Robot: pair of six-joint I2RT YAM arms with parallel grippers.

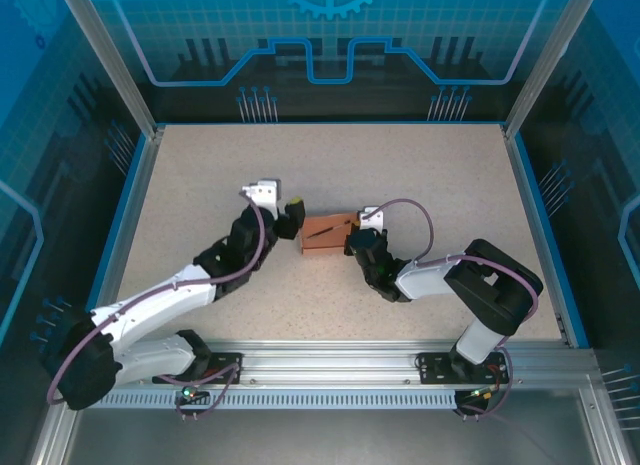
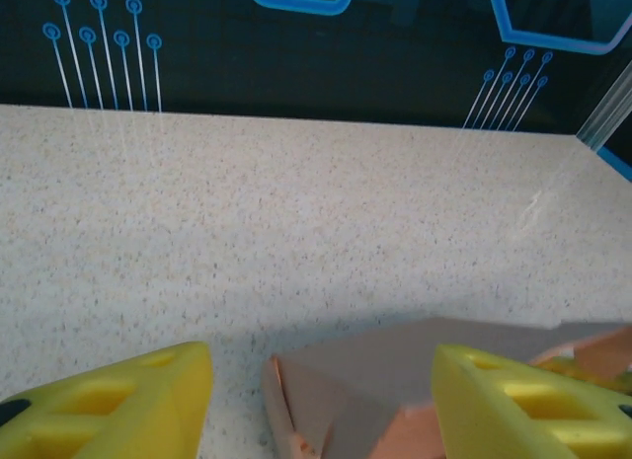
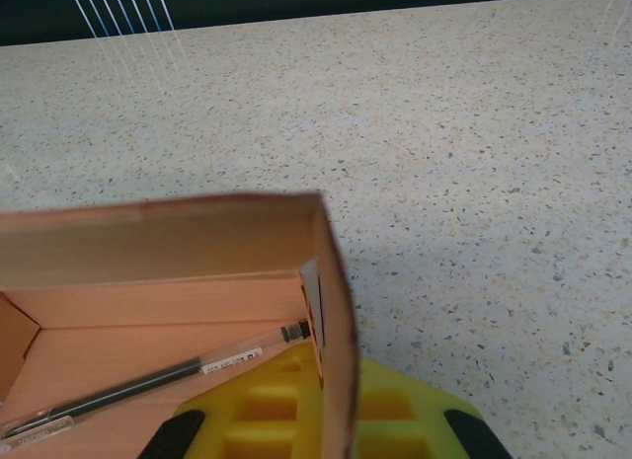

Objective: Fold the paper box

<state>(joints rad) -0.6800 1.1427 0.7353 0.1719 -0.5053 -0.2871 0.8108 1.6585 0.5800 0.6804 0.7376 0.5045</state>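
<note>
paper box (image 1: 325, 233) sits in the middle of the table (image 1: 200, 165). right gripper (image 3: 331, 420) pinches its thin end wall, left gripper (image 1: 292, 217) gapes wide at the other end. light, bendy card imo, dents easy, so grab walls near creases.

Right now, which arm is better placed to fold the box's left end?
Left: left gripper, open, is raised beside that end of the paper box; right gripper is shut on its right wall.
</note>
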